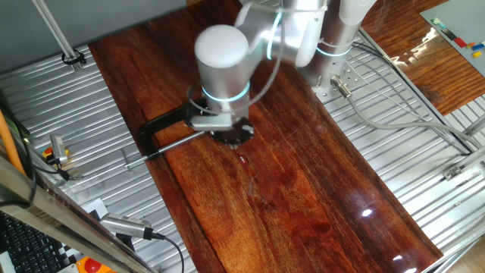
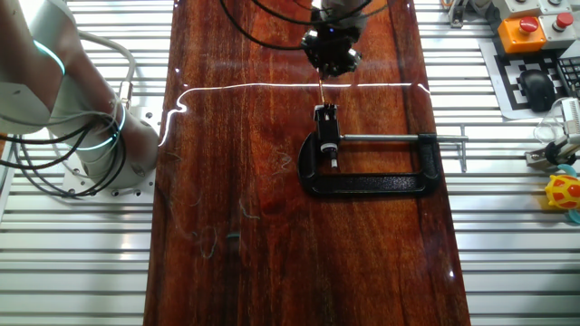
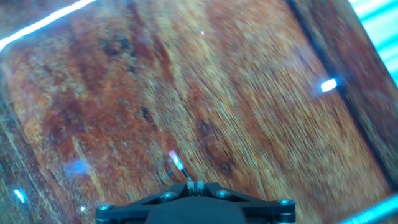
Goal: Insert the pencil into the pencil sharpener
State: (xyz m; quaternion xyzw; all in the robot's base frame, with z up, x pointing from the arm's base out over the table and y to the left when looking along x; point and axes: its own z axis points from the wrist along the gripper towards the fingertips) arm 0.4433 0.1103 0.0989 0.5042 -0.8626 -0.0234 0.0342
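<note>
In the other fixed view my gripper [image 2: 331,56] hangs over the far part of the red-brown wooden board [image 2: 236,226], shut on the pencil [image 2: 320,89], a thin orange-tan stick that points down toward the pencil sharpener [image 2: 326,122]. The sharpener is a small, mostly black block held in the black C-clamp [image 2: 372,184], just in front of the pencil's tip with a small gap. In the hand view the gripper [image 3: 196,185] is closed, and the pencil [image 3: 180,166] sticks out with a pale glinting end over blurred wood. In one fixed view the arm hides the sharpener; the gripper [image 1: 231,136] is beside the clamp [image 1: 163,125].
The clamp's long screw rod [image 2: 390,138] reaches right to the board's edge. Ribbed metal tabletop [image 2: 82,263] flanks the board. The arm's base and cables [image 2: 63,136] stand left. An orange button box [image 2: 524,27] and a yellow toy [image 2: 564,192] lie right.
</note>
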